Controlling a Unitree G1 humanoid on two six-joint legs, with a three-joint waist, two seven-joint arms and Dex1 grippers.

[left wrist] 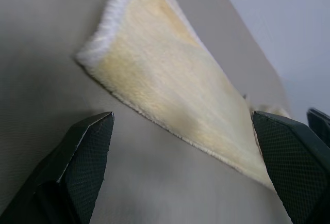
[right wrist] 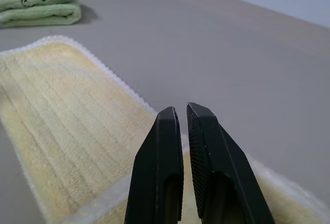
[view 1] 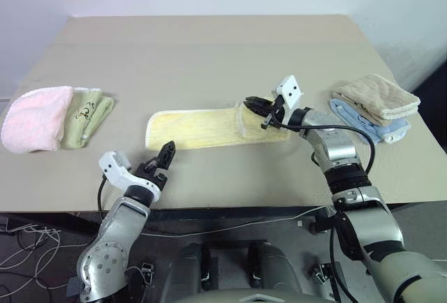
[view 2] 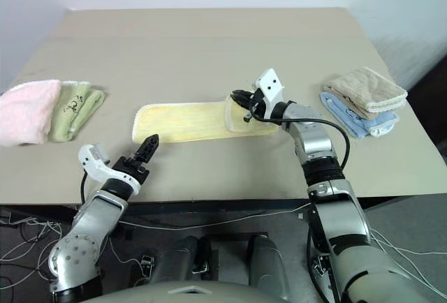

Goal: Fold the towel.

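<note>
Hovering: left tool spread wide, empty | right tool clenched above towel

One pale yellow towel, four folded towels: pink, green, tan, blue, one table

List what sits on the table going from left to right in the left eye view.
pink towel → green towel → pale yellow towel → beige towel, stacked on a blue one.
</note>
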